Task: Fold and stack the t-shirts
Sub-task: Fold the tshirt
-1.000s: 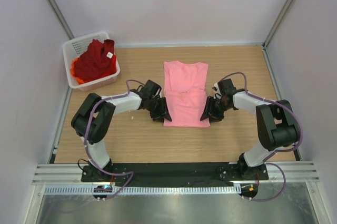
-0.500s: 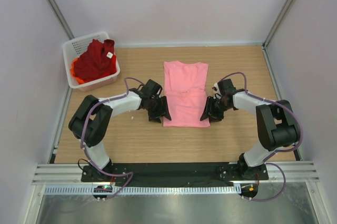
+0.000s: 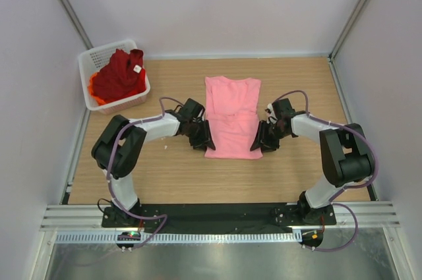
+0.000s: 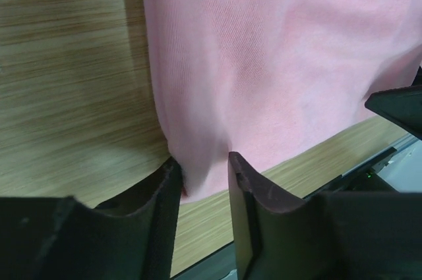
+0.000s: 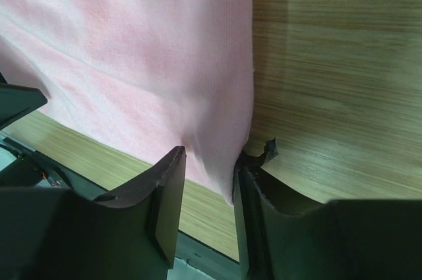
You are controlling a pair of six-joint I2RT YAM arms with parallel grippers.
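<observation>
Shows the light pink t-shirt (image 3: 232, 116) flat on the wooden worktop (image 3: 178, 174), midway between the two arms, collar away from the bases and hem toward them.

At the hem's left corner, the left fingers (image 4: 160, 191), one on each side of the cloth edge, still closing on the pink fabric, a crease of it drawn into the gap.

At the hem's right corner, the right fingers (image 5: 169, 184), likewise still closing on the same t-shirt, the corner's tip poking out between them.

Both pairs low at the worktop, pointing inward at the cloth from opposite sides.

Well apart, at the far left corner, a white mesh basket (image 3: 92, 56) holding the dark red t-shirt (image 3: 119, 77) with its small white tag, heaped over the orange t-shirt (image 3: 96, 97), only an edge of that in view.
</observation>
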